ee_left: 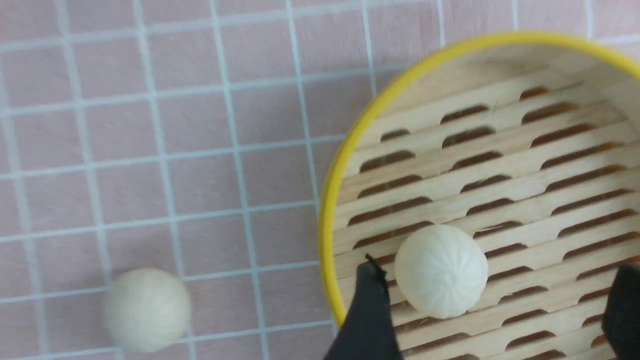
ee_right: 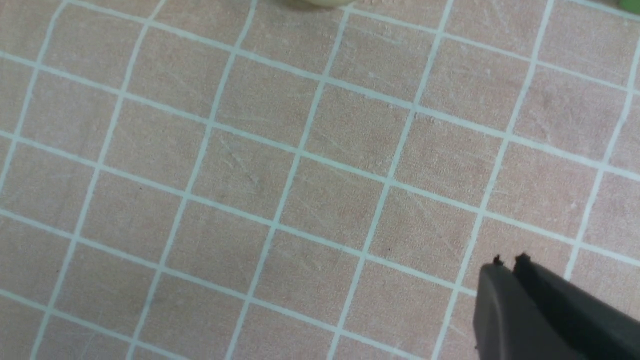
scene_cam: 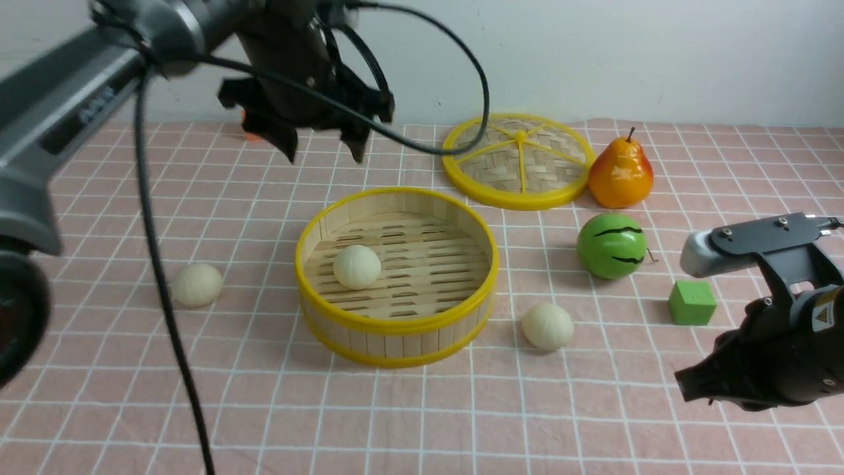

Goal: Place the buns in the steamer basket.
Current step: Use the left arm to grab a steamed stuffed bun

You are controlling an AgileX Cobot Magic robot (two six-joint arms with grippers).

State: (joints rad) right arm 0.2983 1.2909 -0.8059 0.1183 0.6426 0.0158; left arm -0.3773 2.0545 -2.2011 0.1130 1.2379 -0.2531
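The steamer basket (scene_cam: 395,323) stands mid-table with one cream bun (scene_cam: 357,266) lying on its slotted floor. A second bun (scene_cam: 196,284) lies on the cloth to the basket's left, a third bun (scene_cam: 547,326) to its front right. My left gripper (scene_cam: 324,153) hangs open and empty high above the basket's far left side. In the left wrist view the basket (ee_left: 330,210), the inside bun (ee_left: 441,270) and the left bun (ee_left: 147,309) show, with the gripper (ee_left: 497,280) spread wide. My right gripper (ee_right: 509,261) is shut and empty, low at the right (scene_cam: 682,386).
A flat woven yellow-rimmed lid (scene_cam: 517,160) lies behind the basket. An orange-yellow pear (scene_cam: 620,173), a green striped melon toy (scene_cam: 611,245) and a green cube (scene_cam: 691,303) sit at the right. A pink checked cloth (scene_cam: 198,409) covers the table.
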